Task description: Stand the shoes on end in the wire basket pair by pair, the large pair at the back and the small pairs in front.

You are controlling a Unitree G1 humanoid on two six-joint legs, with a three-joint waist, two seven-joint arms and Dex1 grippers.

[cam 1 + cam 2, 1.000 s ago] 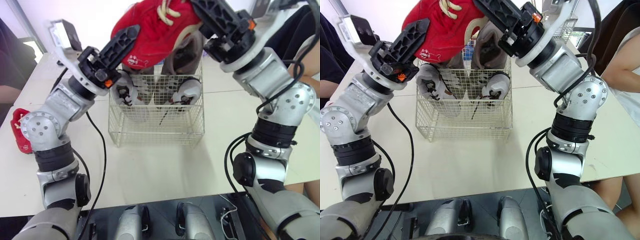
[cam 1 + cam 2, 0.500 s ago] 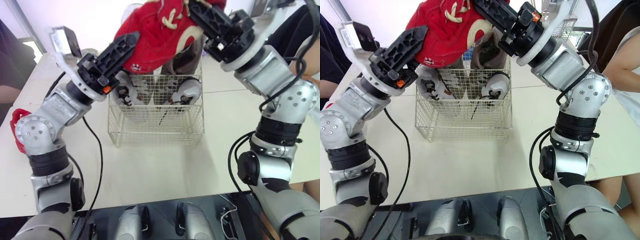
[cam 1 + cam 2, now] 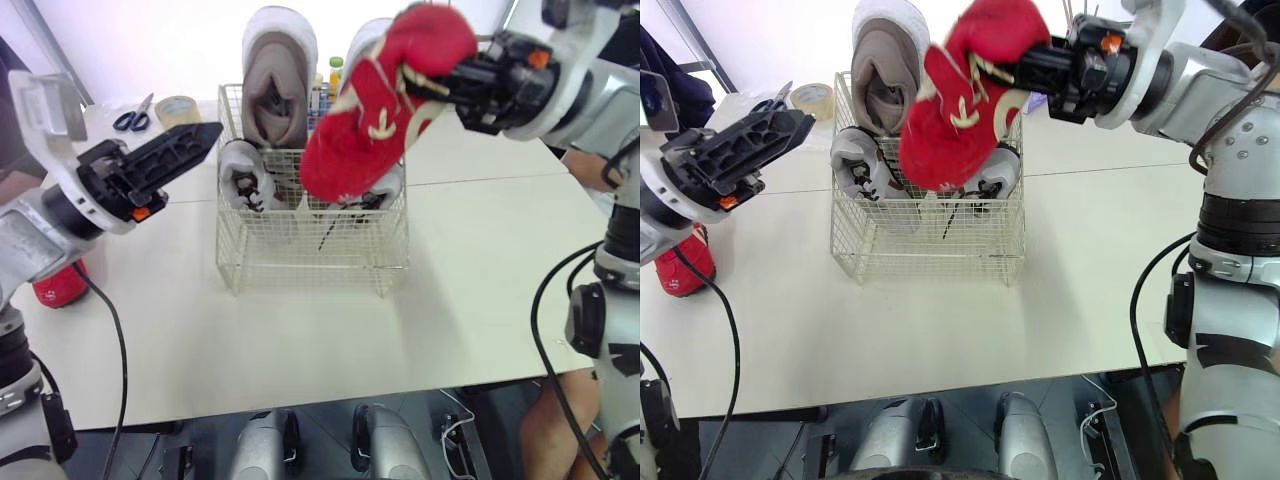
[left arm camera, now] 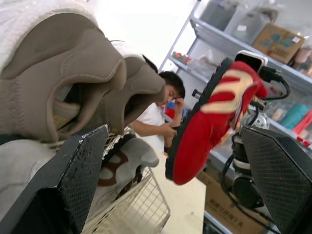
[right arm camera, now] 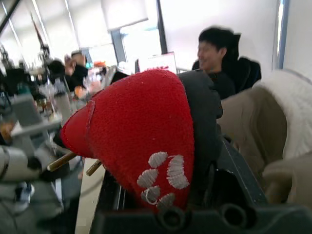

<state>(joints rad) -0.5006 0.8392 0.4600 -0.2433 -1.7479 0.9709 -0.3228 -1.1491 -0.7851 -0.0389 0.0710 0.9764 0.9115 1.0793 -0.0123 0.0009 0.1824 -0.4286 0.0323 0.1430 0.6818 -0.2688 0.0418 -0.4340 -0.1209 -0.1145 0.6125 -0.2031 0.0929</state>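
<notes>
Red fabric fills the clamp of my right gripper [image 3: 440,85]: its two black fingers are closed tight on the heel end of the red shoe [image 3: 385,105]. The shoe hangs tilted from that grip, heel high and to the right, toe low and to the left, laces turned toward me. It is in the air over the right half of the wire basket [image 3: 310,265], with the toe down near the small white shoe on the right [image 3: 388,185]. I cannot tell whether the toe has passed below the basket's rim or touches anything inside.

At the far side of the basket the large grey-beige pair [image 3: 278,75] stands on end, well above the wire. In front of it are the small white shoes, one on the left [image 3: 245,175] and the one on the right, partly hidden by the shoe I hold.

My left gripper [image 3: 200,142] hovers to the left of the basket, level with its upper edge and apart from it. Its fingers are spread wide with nothing between them, and they point toward the basket and the hanging shoe.

A second red shoe [image 3: 58,285] lies on the table [image 3: 300,340] at the left, beside my left arm. Scissors [image 3: 133,117] and a tape roll [image 3: 182,106] lie on the far left of the table.
</notes>
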